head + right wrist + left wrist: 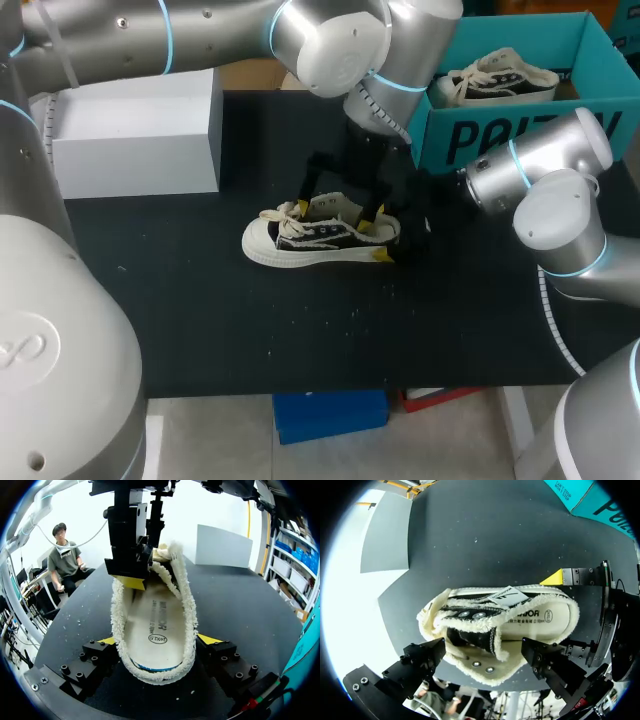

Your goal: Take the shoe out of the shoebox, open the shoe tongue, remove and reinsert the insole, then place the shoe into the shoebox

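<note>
Right gripper (159, 640) clamps shoe (300, 240) heel; left gripper (337, 212) spread open above. Shoe out of shoebox (520, 135), tongue (511, 597) seemingly open; insole (155, 630) removal, reinsertion, boxing remain.

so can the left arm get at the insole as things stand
Probably yes. The insole lies bare in the shoe's open heel half, the left arm hangs right above it, and the right fingers clamp the heel only from the sides.

Black-and-cream shoe (318, 238) on dark table (200, 320)
</note>
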Available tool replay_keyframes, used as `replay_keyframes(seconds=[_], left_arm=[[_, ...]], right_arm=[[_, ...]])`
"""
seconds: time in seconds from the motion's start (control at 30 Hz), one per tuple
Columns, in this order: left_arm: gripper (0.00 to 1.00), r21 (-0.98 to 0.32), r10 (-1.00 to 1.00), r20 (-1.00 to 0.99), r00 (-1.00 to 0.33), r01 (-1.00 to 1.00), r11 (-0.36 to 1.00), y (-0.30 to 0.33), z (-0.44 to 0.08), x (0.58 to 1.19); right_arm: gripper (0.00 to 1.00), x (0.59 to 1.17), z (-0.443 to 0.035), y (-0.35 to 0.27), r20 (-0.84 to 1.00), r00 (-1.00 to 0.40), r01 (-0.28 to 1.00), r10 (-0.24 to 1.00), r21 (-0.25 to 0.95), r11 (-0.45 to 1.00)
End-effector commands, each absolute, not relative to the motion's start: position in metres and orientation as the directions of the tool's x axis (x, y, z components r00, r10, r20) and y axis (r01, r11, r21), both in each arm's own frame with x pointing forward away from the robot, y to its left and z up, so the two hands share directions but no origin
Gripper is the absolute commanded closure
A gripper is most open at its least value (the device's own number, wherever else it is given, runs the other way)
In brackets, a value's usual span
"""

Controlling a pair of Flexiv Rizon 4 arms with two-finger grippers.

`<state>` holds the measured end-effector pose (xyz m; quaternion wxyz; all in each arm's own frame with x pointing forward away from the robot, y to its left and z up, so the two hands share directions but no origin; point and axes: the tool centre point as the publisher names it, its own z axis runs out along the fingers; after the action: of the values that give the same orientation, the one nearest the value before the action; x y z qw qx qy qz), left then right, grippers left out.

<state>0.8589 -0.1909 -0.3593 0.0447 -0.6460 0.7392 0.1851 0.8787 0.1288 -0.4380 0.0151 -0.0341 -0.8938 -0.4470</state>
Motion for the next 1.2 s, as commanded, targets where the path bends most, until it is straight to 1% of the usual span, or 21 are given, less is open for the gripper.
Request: replay_keyframes(seconds=[0.03,0.23,0.27,0.3,0.33,0.4,0.43,0.6,0.87,1.03,1.2], left_arm=[[0.0,0.219,-0.929,-0.335,-0.16,-0.972,0.089,-0.192,-0.362,0.86],[0.0,0.218,-0.923,-0.349,-0.161,-0.972,0.088,-0.188,-0.364,0.86],[0.04,0.214,-0.92,-0.357,-0.163,-0.973,0.089,-0.188,-0.364,0.86],[0.35,0.212,-0.917,-0.361,-0.169,-0.973,0.096,-0.188,-0.363,0.86],[0.58,0.209,-0.914,-0.366,-0.174,-0.973,0.101,-0.188,-0.363,0.86],[0.91,0.205,-0.91,-0.368,-0.192,-0.971,0.123,-0.187,-0.362,0.861],[1.0,0.203,-0.906,-0.371,-0.202,-0.97,0.133,-0.187,-0.361,0.862],[1.0,0.223,-0.883,-0.396,-0.252,-0.959,0.174,-0.186,-0.359,0.863],[1.0,0.251,-0.879,-0.372,-0.299,-0.944,0.214,-0.19,-0.362,0.86],[1.0,0.245,-0.877,-0.361,-0.318,-0.939,0.24,-0.193,-0.359,0.86],[1.0,0.203,-0.888,-0.335,-0.315,-0.945,0.258,-0.198,-0.346,0.862]], right_arm=[[1.0,0.88,-0.44,0.131,0.058,-0.997,0.076,0.048,0.798,0.598],[1.0,0.88,-0.44,0.131,0.058,-0.997,0.076,0.048,0.798,0.598],[1.0,0.88,-0.44,0.131,0.058,-0.997,0.076,0.048,0.798,0.598],[1.0,0.88,-0.44,0.131,0.058,-0.997,0.076,0.048,0.798,0.598],[1.0,0.88,-0.44,0.131,0.058,-0.997,0.076,0.048,0.798,0.598],[1.0,0.88,-0.44,0.131,0.058,-0.997,0.076,0.048,0.798,0.598],[1.0,0.88,-0.44,0.131,0.058,-0.997,0.076,0.048,0.798,0.598],[1.0,0.88,-0.44,0.131,0.058,-0.997,0.076,0.048,0.798,0.598],[1.0,0.88,-0.44,0.131,0.058,-0.997,0.076,0.048,0.798,0.598],[1.0,0.88,-0.44,0.131,0.058,-0.997,0.076,0.048,0.798,0.598],[1.0,0.88,-0.44,0.131,0.058,-0.997,0.076,0.048,0.798,0.598]])
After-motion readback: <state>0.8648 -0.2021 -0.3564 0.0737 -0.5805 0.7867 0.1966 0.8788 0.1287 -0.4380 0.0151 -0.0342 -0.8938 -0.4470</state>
